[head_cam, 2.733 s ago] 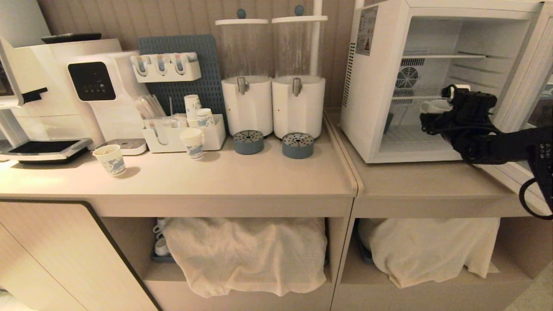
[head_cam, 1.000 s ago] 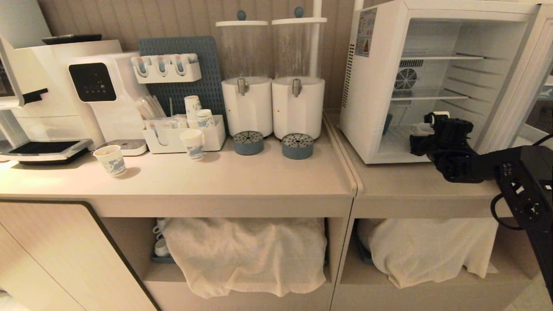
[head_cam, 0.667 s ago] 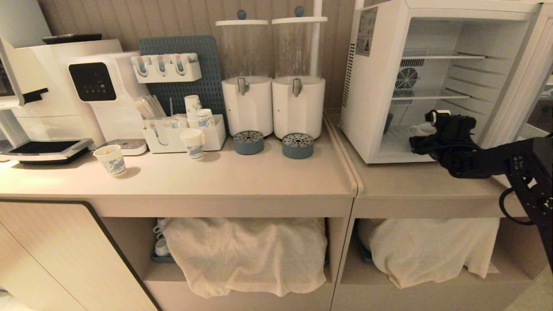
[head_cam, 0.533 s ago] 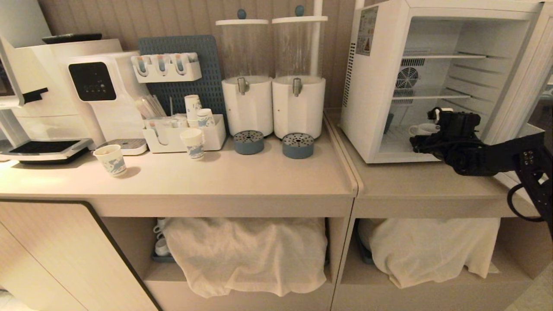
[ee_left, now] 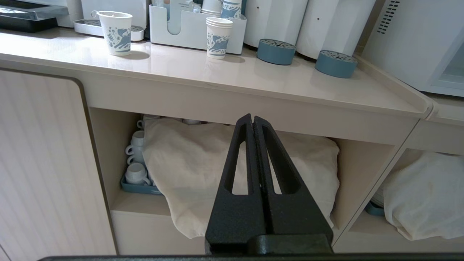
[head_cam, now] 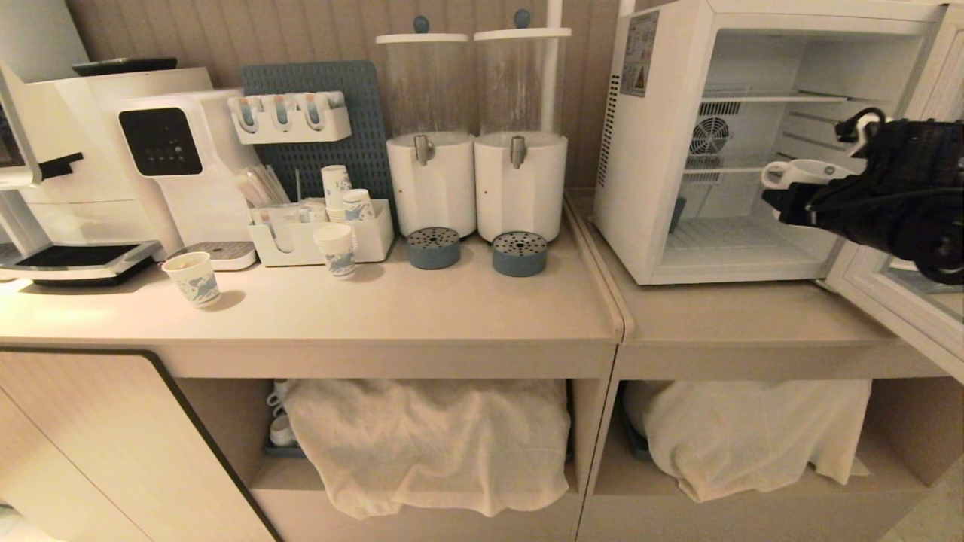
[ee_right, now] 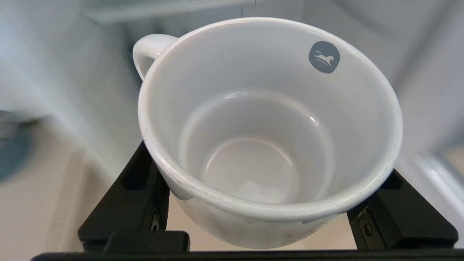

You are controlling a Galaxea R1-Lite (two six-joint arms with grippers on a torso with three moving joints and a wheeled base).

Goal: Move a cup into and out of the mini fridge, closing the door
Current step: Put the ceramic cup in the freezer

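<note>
i have lifted the squat white ceramic cup off the white mini fridge floor; the right gripper pinches it mid-air at the opening, three o'clock. next: worktop, then door. left gripper pressed together, parked.

The mini fridge stands on the desk, right of two drink dispensers. Its door hangs open rightward. The cup is held mid-air at the opening.
</note>
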